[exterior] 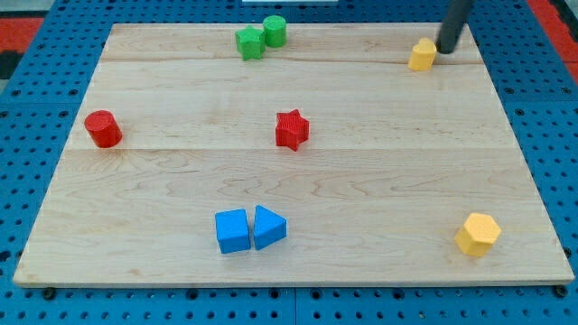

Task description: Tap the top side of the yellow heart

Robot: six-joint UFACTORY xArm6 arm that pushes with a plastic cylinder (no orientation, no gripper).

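Note:
A small yellow heart block [421, 55] lies near the view's top right corner of the wooden board. My tip [446, 49] stands just to the right of it, slightly toward the view's top, very close to the block or touching it. The dark rod rises from there to the view's top edge.
A yellow hexagon block [478, 235] lies at the bottom right. A red star [292, 129] is at the centre and a red cylinder [103, 128] at the left. Two green blocks [260, 38] sit at the top centre. A blue cube [233, 231] and a blue triangle [269, 227] stand just apart at the bottom centre.

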